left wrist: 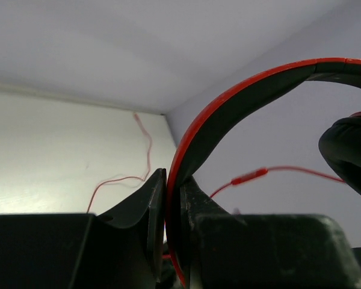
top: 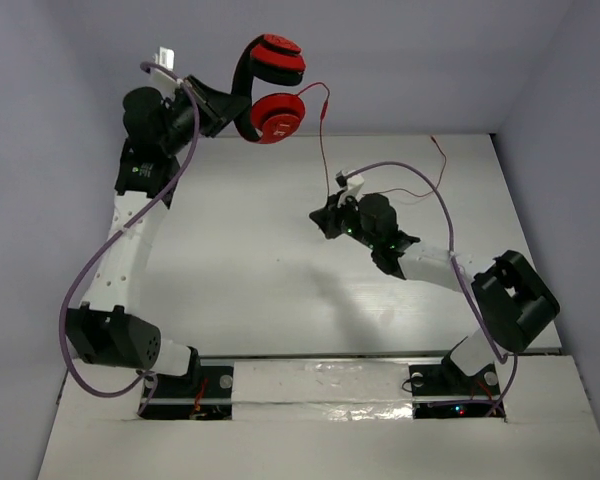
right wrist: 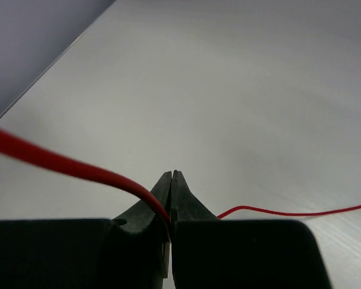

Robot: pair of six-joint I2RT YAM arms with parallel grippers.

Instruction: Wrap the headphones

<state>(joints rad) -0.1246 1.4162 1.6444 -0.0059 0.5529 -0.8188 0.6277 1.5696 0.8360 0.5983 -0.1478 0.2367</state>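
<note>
Well above the table [top: 240,280], the right gripper [right wrist: 171,180] is pressed together on the thin red cable [right wrist: 60,161], I think to pull it straight for winding. Farther back, high over the table's far edge, the left gripper [left wrist: 173,198] pinches the headband [left wrist: 240,99]. It holds the headphones [top: 277,115] up, probably so the cable can go round them.

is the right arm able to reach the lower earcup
Probably not yet: nothing blocks the way to the lower earcup, but the right end effector is shut on the cable. The left end effector grips the headband.
</note>
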